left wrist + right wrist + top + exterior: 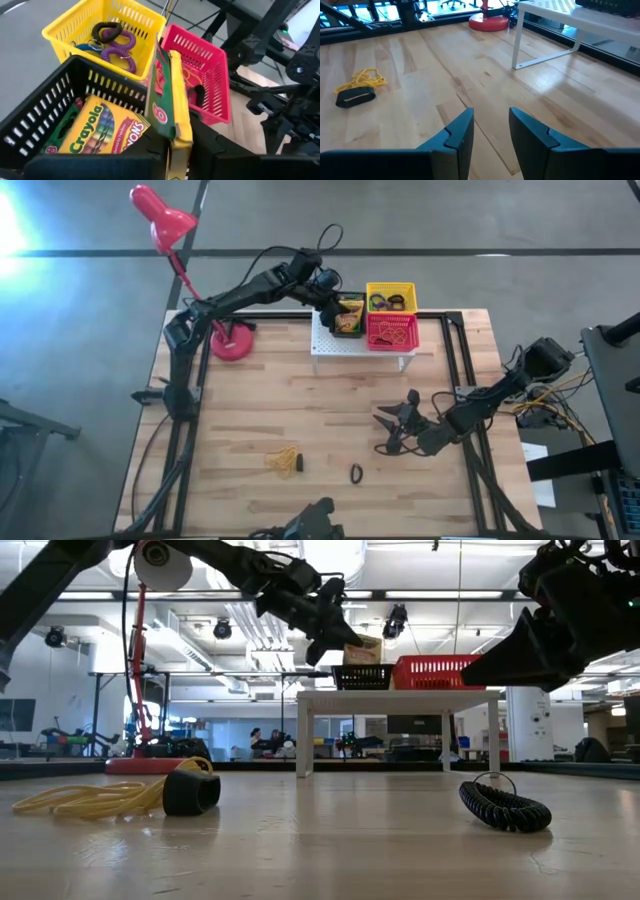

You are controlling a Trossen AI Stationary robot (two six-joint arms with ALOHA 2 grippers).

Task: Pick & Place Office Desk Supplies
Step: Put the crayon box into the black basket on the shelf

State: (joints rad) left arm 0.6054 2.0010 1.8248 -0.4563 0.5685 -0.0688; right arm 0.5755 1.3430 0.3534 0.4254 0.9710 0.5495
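Left hand (pixel 338 312) grips an upright crayon box (pixel 172 107) over the black basket (pixel 47 120) at the counter's far side, another box lying inside. Right hand (pixel 490 132) hovers open, the rubber-band tangle (pixel 359 82) well apart.

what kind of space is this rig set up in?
Looks like an open robotics lab or workshop, not an office. The low view shows exposed ceiling ducts with strip lights and other workstations behind the white stand. The wooden table sits on bare concrete floor.
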